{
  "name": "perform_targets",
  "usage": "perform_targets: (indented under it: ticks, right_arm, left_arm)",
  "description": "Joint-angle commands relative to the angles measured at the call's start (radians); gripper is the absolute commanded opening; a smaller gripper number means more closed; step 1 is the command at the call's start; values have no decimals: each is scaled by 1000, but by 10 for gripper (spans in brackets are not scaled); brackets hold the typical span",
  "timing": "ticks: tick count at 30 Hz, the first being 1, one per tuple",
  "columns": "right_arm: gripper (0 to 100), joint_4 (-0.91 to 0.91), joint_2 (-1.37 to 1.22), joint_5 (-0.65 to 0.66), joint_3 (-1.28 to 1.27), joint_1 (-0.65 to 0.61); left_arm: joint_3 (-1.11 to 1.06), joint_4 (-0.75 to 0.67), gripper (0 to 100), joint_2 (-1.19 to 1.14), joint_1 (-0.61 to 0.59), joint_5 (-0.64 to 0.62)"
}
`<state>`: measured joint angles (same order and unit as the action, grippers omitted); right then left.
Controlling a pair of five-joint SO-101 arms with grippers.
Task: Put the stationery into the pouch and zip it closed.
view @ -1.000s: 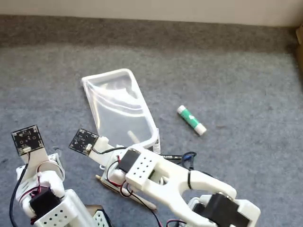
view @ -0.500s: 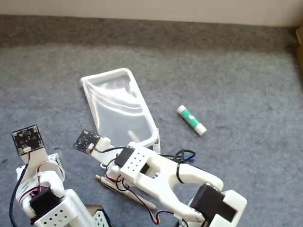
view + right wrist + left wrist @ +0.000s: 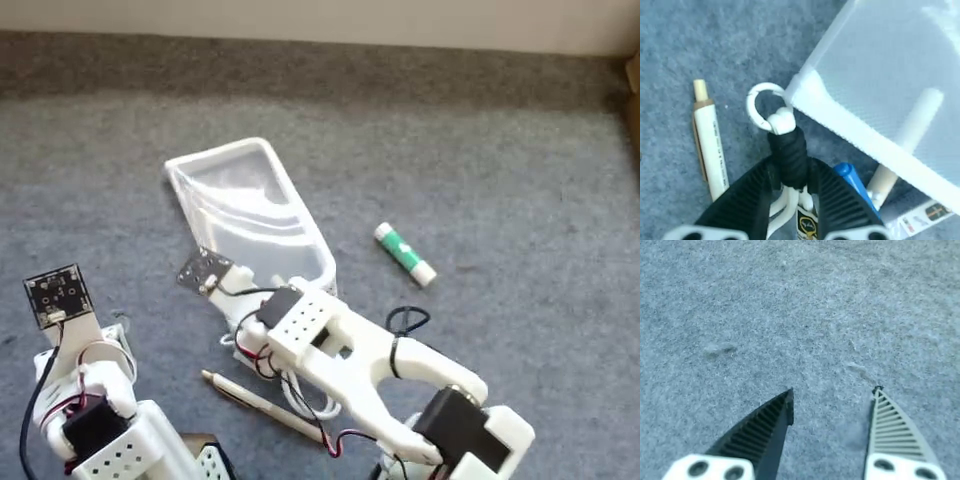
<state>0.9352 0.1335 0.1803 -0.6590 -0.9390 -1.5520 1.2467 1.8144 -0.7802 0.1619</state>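
The translucent white pouch (image 3: 240, 205) lies flat on the grey carpet, with a white stick (image 3: 912, 131) inside it. My right gripper (image 3: 790, 162) is shut on the black wrap of a bundled white cord, which ends in a white ring (image 3: 761, 103) at the pouch's near corner. A blue item (image 3: 852, 182) and a label lie under the pouch edge beside the gripper. A white pen (image 3: 262, 402) (image 3: 708, 142) lies on the carpet just beside the right arm (image 3: 330, 345). A green and white glue stick (image 3: 404, 254) lies to the right of the pouch. My left gripper (image 3: 832, 399) hangs open over bare carpet.
The left arm (image 3: 85, 400) stands at the lower left, off to the side of the pouch. Grey carpet (image 3: 500, 170) stretches to a pale wall at the back. A brown edge shows at the far right.
The right arm has moved away from me and slightly to the right, and the pouch has slid a little further away. More of the pen now lies uncovered. The left arm has kept still.
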Motion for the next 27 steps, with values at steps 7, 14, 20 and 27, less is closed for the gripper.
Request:
perform_targets:
  ticks: [7,14,20,27]
  right_arm:
    - [5,24,297,5,54,33]
    - [5,24,429,3,53,77]
    - [5,24,458,-37,51,127]
    - [5,22,458,-38,51,128]
  left_arm:
    - [51,-14,246,8,119,-12]
    - [56,-14,271,8,191,-12]
    - [73,-12,373,7,260,-87]
    - [199,75,376,7,456,-92]
